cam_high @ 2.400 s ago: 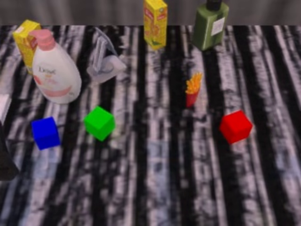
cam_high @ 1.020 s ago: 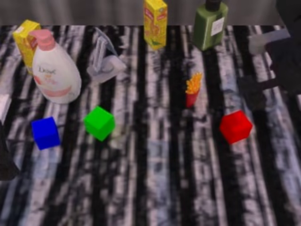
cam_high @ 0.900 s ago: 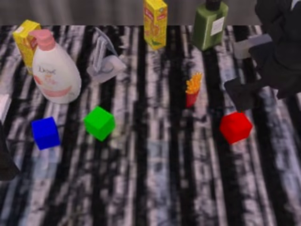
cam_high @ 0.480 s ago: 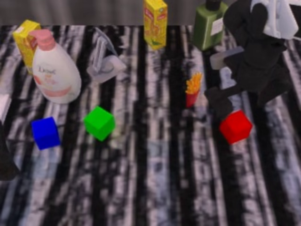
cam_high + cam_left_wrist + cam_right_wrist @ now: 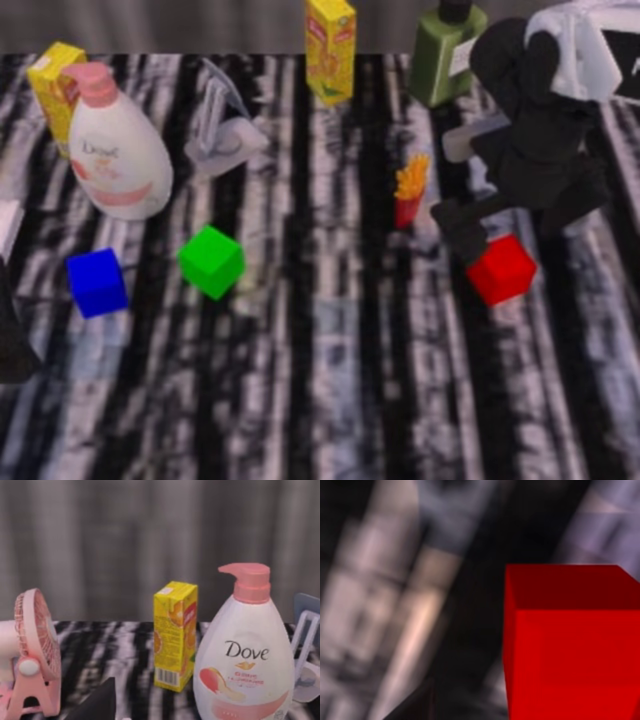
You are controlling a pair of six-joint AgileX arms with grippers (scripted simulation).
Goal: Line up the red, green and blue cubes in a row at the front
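Observation:
The red cube (image 5: 502, 270) sits at the right of the striped table. The green cube (image 5: 211, 261) and the blue cube (image 5: 96, 283) rest at the left, a little apart. My right gripper (image 5: 458, 188) hangs open just behind the red cube, its dark finger (image 5: 462, 228) close to the cube's back corner and touching nothing. Up close in the right wrist view, the red cube (image 5: 570, 645) stands off to one side of the one finger (image 5: 415, 705) that shows. My left arm (image 5: 10, 340) is parked at the left edge, gripper open and empty.
A white Dove bottle (image 5: 115, 150), two yellow cartons (image 5: 52, 85) (image 5: 331, 48), a green bottle (image 5: 447, 55) and a grey holder (image 5: 222, 125) stand along the back. The fries carton (image 5: 409, 192) is just left of my right gripper. A pink fan (image 5: 30, 655) stands far left.
My right arm has come in from the top right corner and swung left and forward to the red cube. None of the cubes has moved, and the left arm is still.

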